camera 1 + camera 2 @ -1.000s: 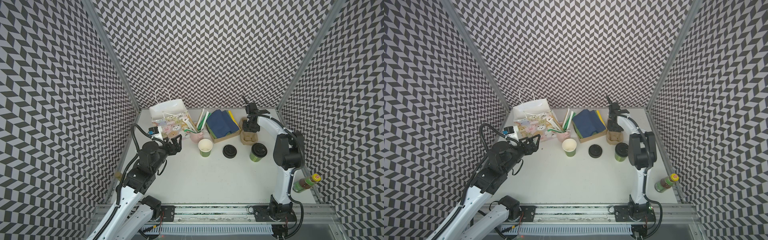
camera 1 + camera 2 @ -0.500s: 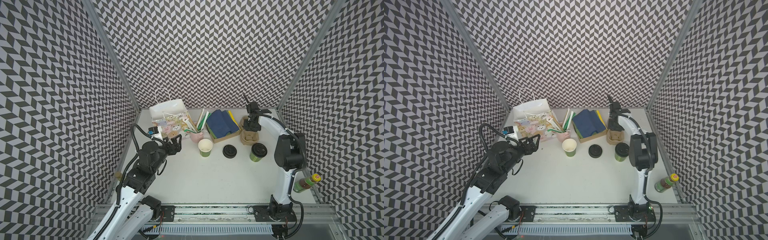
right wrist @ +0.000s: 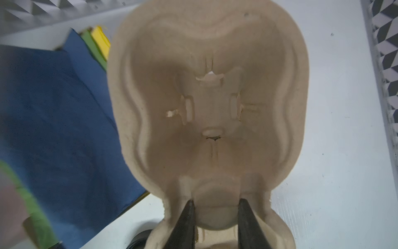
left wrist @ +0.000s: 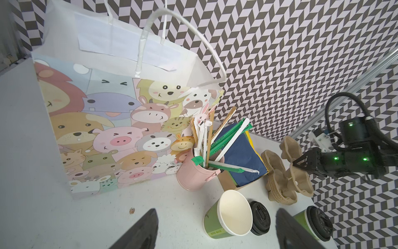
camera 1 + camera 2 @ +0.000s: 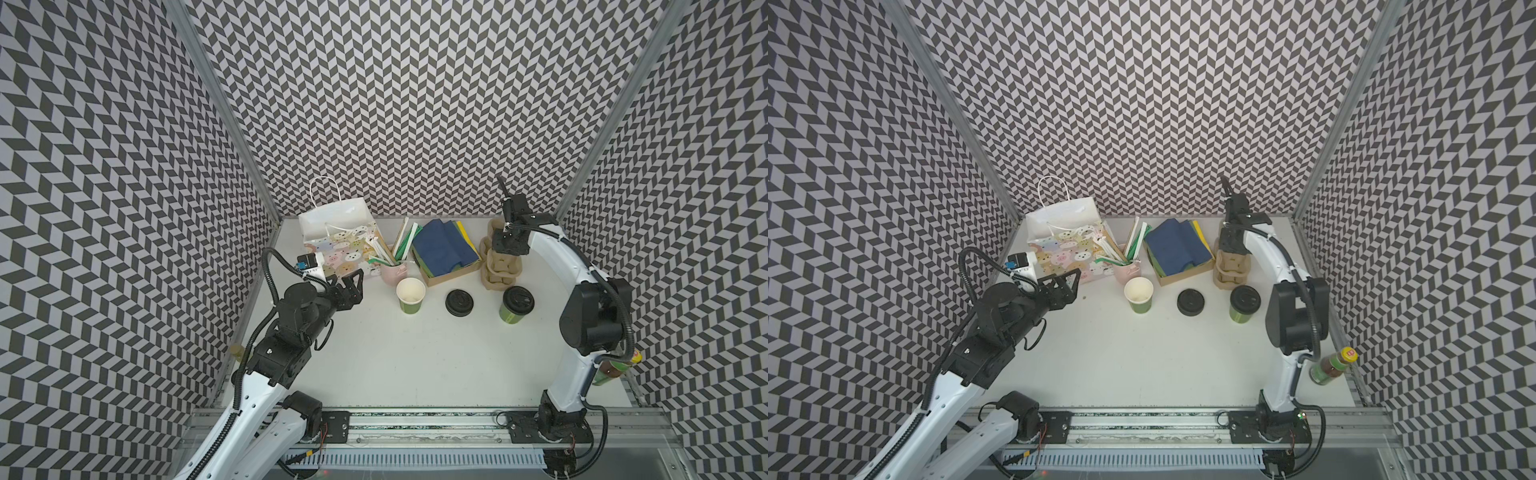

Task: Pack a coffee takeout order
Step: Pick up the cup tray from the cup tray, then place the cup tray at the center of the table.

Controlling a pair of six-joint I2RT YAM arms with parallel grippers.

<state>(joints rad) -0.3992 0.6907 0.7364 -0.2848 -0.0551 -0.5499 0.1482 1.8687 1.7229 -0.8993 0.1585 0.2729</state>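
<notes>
A stack of tan cup carriers (image 5: 500,270) (image 5: 1231,270) stands at the back right. My right gripper (image 5: 506,248) (image 3: 216,201) points down onto it, shut on the middle ridge of the top cup carrier (image 3: 212,97). In the left wrist view that top carrier (image 4: 299,172) tilts up off the stack. An open green cup (image 5: 410,295) (image 4: 228,217), a loose black lid (image 5: 459,302) and a lidded green cup (image 5: 516,304) stand in a row. Dark blue napkins (image 5: 444,247) (image 3: 53,118) lie in a box. My left gripper (image 5: 353,282) (image 4: 216,213) hangs open left of the open cup.
A cartoon-animal paper bag (image 5: 336,237) stands open at the back left. A pink pot of straws (image 5: 392,272) sits beside it. The cardboard box (image 5: 453,276) also holds green and yellow napkins. A bottle (image 5: 615,368) stands at the table's right edge.
My right gripper's jaws have narrowed a little on the top carrier's ridge. The left arm has not moved.
</notes>
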